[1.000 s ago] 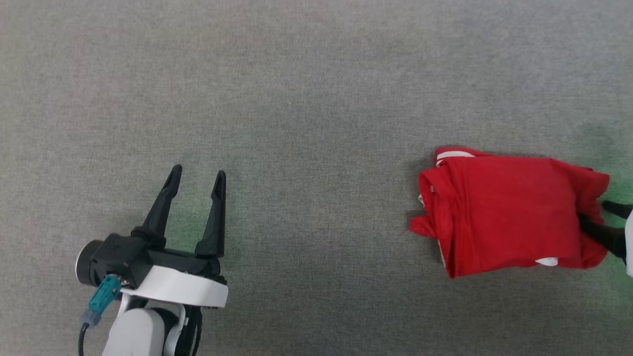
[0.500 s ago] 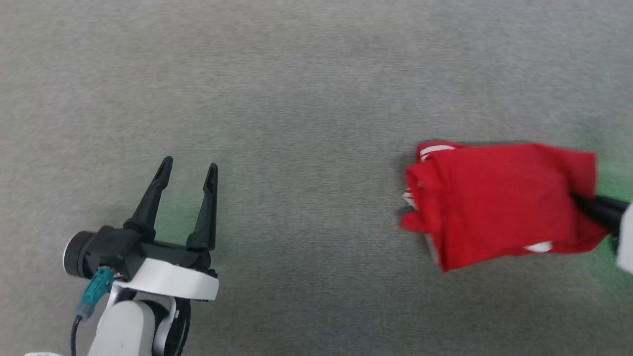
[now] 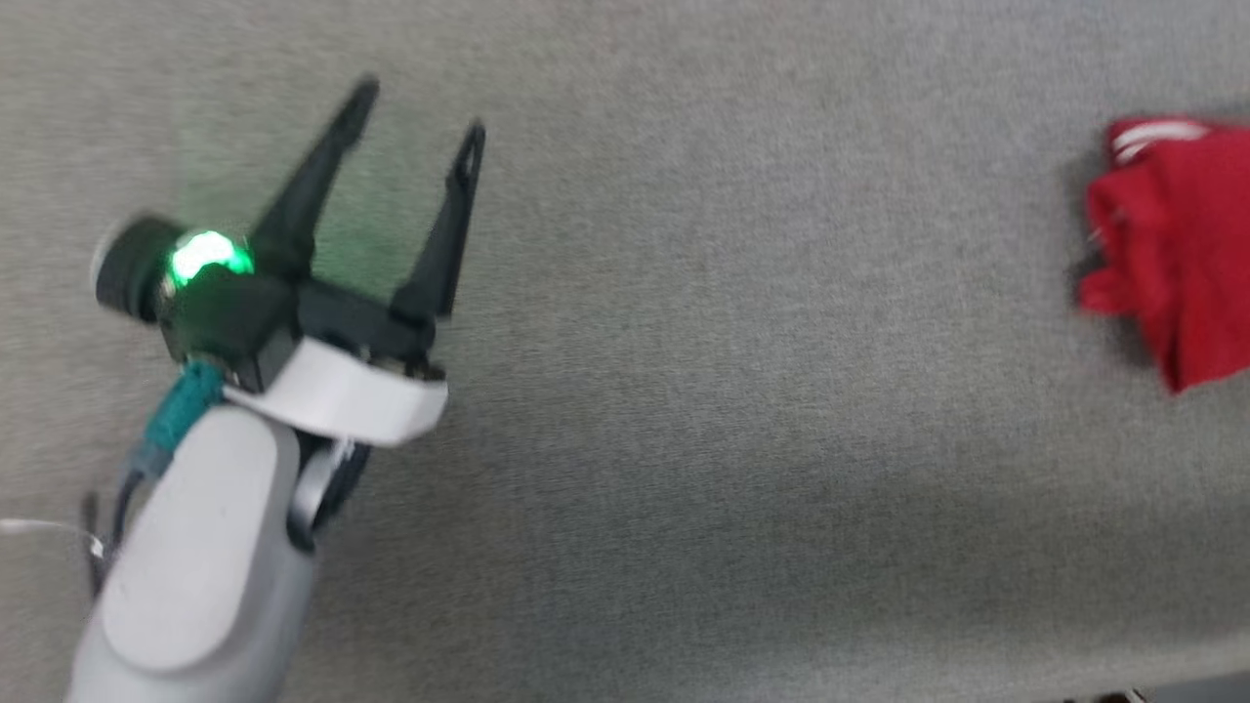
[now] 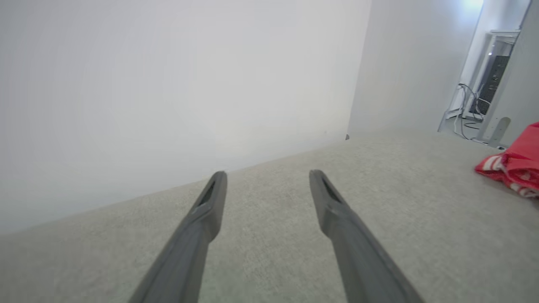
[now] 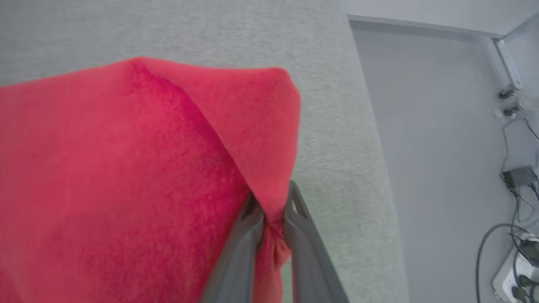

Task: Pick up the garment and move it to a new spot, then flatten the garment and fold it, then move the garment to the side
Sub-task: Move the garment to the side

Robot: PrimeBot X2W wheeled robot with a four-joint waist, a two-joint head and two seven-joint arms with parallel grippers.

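**Q:** Where is the garment (image 3: 1187, 264)?
**A:** At the far right of the head view. It is a red bundle with red-and-white striped trim at its top corner, cut off by the edge of the picture and sitting over the grey surface (image 3: 732, 342).

**Q:** What is the state of the right hand (image 5: 273, 197)?
**A:** In the right wrist view, its jaws are pinched almost together on a fold of the red cloth. The rest of the cloth drapes away to the left.

**Q:** And the left hand (image 3: 421, 109)?
**A:** It is at the left, well apart from the garment. Its jaws are spread wide and hold nothing. A green light (image 3: 203, 256) glows on its body.
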